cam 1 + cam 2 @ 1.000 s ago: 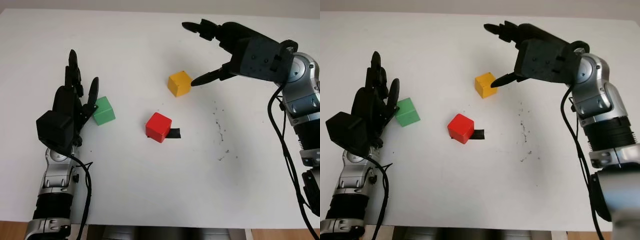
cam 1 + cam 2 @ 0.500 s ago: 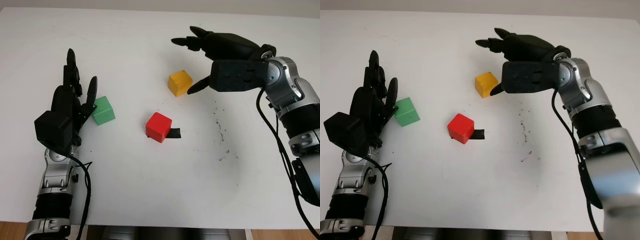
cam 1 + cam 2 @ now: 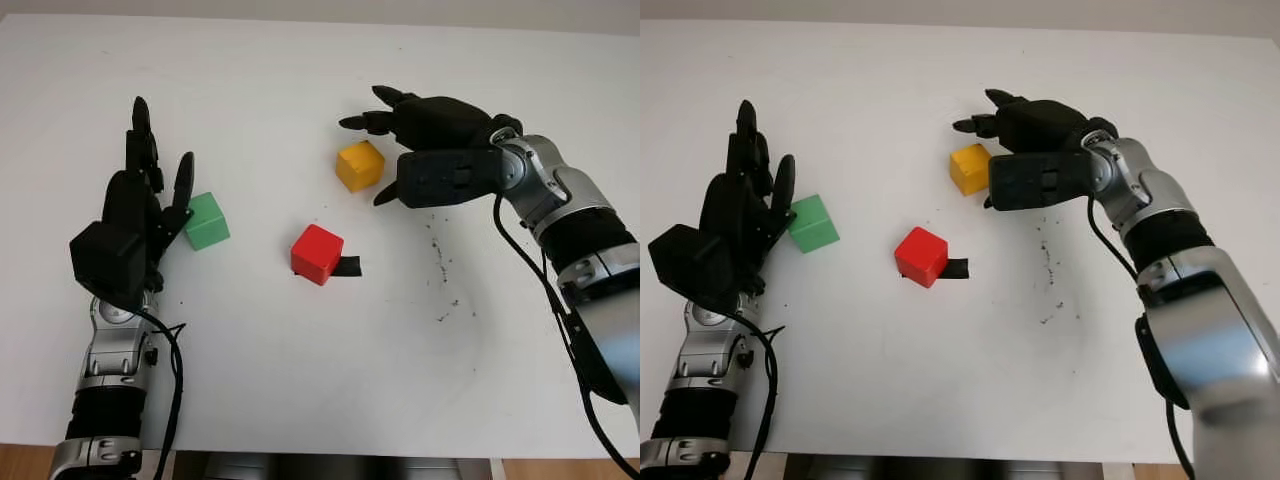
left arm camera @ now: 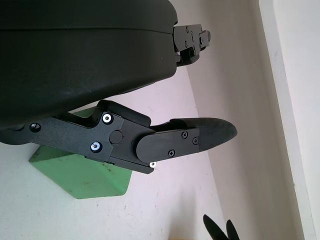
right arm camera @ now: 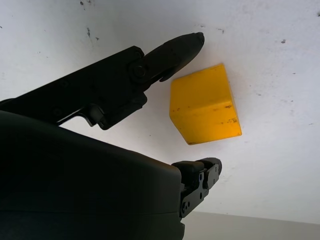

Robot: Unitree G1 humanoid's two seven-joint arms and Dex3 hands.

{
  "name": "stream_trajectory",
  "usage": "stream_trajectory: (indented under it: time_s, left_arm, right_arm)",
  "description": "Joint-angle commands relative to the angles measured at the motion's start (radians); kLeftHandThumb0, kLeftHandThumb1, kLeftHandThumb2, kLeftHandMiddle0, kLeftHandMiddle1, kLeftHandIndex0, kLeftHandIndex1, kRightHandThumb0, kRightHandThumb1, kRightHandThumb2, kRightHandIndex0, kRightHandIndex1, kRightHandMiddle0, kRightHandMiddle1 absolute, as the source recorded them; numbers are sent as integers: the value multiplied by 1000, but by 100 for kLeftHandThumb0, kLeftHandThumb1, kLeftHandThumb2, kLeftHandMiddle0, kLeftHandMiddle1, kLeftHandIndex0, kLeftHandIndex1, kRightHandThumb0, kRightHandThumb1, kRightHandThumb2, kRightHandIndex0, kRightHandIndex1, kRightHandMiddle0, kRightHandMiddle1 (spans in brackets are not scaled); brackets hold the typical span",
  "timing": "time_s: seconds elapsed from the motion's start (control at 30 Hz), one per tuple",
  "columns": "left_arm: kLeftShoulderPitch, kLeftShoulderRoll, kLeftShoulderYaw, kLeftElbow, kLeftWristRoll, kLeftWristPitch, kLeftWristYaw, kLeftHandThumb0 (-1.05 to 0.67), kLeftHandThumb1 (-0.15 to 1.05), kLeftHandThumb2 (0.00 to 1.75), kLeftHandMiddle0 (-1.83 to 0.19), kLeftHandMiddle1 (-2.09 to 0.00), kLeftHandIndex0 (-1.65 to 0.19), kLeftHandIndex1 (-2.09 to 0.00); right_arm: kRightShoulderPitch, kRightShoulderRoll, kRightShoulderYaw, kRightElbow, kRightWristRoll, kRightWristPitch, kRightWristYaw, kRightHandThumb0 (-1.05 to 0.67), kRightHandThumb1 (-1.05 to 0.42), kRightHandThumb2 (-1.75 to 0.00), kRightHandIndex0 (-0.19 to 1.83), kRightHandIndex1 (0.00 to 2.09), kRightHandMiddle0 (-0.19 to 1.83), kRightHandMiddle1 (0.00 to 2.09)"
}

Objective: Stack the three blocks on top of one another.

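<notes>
- The yellow block (image 3: 359,166) sits beyond the red block (image 3: 317,253), a little to its right; it looks small, rigid and light, best pinched across two opposite flat faces.
- The right hand (image 3: 425,150) hovers just right of the yellow block, open, fingers either side, none touching.
- The left hand (image 3: 125,225), open, waits just beside the green block (image 3: 207,221), well left of red.

Head stereo overlooks table (image 3: 300,400); wrist cameras close
</notes>
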Motion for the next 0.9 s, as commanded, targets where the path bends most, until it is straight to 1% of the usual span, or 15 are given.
stream_trajectory:
  time_s: [0.0,0.27,0.43,0.47,0.5,0.53,0.63,0.67,0.73,0.87]
  left_arm:
    - [15,1,0,-13,3,-2,4,-65,105,52,18,-5,15,-5]
    - [13,0,-1,-13,5,-1,8,-65,105,52,16,-6,14,-6]
    - [11,3,-2,-9,5,-5,4,-65,105,52,17,-5,14,-5]
    - [10,2,-2,-8,2,-3,1,-65,105,52,17,-5,14,-5]
    - [9,2,-2,-5,1,-4,0,-65,105,52,17,-5,14,-5]
    - [8,3,-2,-3,0,-4,-1,-65,105,52,17,-5,14,-5]
    - [6,2,-4,-1,1,-3,-2,-65,105,52,17,-5,14,-5]
    - [5,1,-4,0,0,-3,-3,-65,105,52,18,-5,15,-5]
    - [5,2,-6,-1,6,-1,0,-65,105,52,18,-5,15,-5]
    - [6,-1,-8,-9,7,5,5,-64,105,53,18,-5,15,-5]
  right_arm:
    - [-20,11,3,16,-4,-5,-16,-51,-83,-6,-8,6,32,16]
    - [-17,30,13,59,-13,-45,-93,-46,-85,-6,-2,8,42,20]
    - [-16,33,10,66,-15,-63,-130,-42,-88,-6,5,10,53,27]
    - [-16,32,11,68,-17,-69,-143,-41,-88,-6,8,10,55,34]
    - [-16,31,11,71,-19,-78,-157,-40,-89,-6,11,8,50,52]
    - [-16,31,11,74,-20,-86,-170,-39,-90,-6,14,8,43,78]
    - [-17,28,12,83,-23,-103,-198,-37,-93,-6,20,7,40,112]
    - [-18,25,17,84,-30,-107,-211,-36,-94,-6,21,8,40,119]
    - [-20,21,25,85,-45,-107,-230,-36,-95,-6,24,8,42,126]
    - [-23,15,34,84,-65,-108,-258,-35,-95,-6,28,10,42,130]
